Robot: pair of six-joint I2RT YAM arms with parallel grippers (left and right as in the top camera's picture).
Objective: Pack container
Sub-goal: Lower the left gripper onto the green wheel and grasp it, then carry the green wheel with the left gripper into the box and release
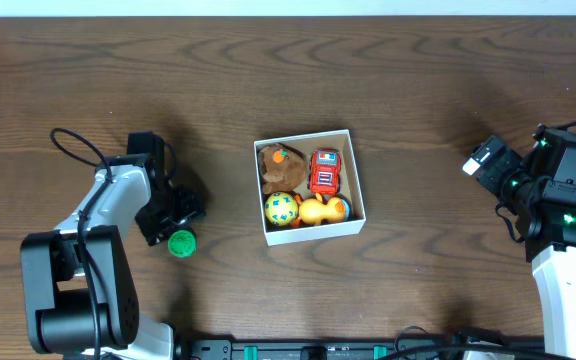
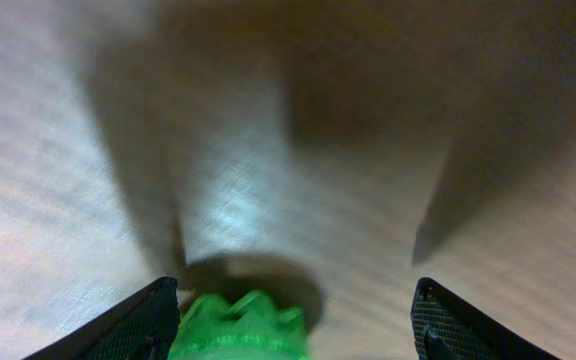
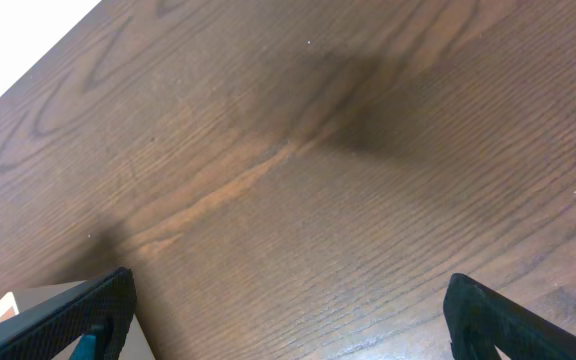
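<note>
The container (image 1: 356,182), a small square white box, sits mid-table. It holds a brown plush toy (image 1: 275,163), a red toy car (image 1: 325,171), a yellow-and-green ball (image 1: 281,208) and a yellow duck (image 1: 319,210). A green ridged toy (image 1: 180,243) lies on the table left of the box. My left gripper (image 1: 182,222) is open just over it; in the left wrist view the green toy (image 2: 243,325) sits between the fingers (image 2: 293,325), close to the left one. My right gripper (image 1: 488,160) is open and empty at the far right; the right wrist view shows its fingers (image 3: 288,320) over bare wood.
The box's white corner (image 3: 8,305) shows at the lower left of the right wrist view. The table's far edge runs along the top. Black equipment and cables (image 1: 308,350) lie along the front edge.
</note>
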